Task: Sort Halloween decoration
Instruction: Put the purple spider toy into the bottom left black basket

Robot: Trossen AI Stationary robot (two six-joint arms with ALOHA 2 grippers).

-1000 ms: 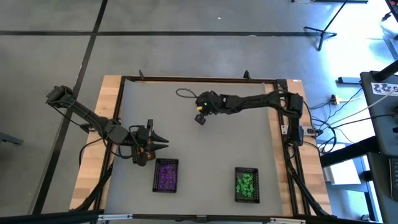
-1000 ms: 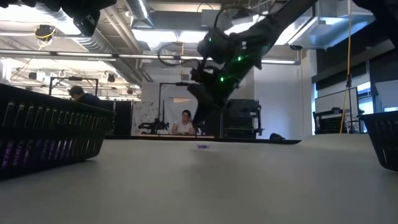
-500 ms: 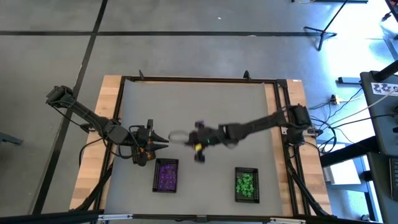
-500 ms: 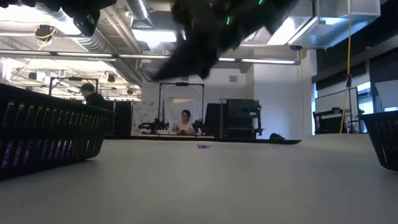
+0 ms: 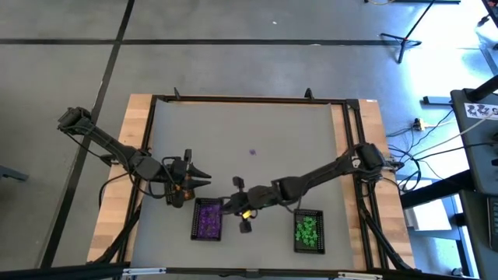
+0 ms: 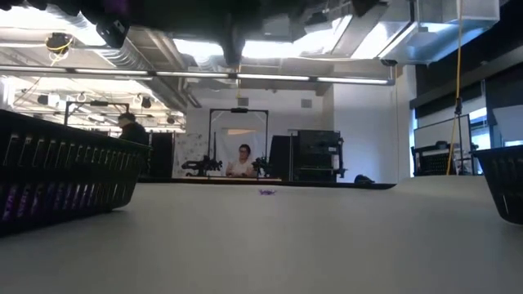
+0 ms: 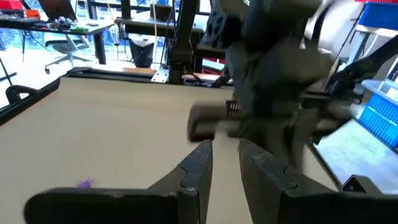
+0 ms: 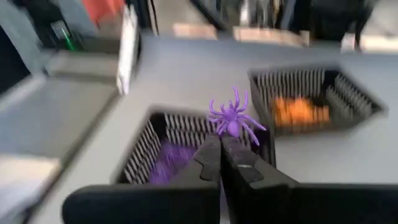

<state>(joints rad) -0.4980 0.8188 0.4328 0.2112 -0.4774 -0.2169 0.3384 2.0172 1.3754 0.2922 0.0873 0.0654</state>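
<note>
Purple spider [image 8: 233,118] pinched at right gripper [image 8: 221,152] jaws' tips, above purple tray [image 8: 163,155].

Right claw [image 8: 221,148] pinched shut, outstretched

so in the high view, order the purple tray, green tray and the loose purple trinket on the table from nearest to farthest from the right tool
From the right tool:
1. Purple tray, just beside it, toward the left arm.
2. Loose purple trinket, mid-table, toward the far edge.
3. Green tray, on the right arm's side.
Two and three are close.
</note>
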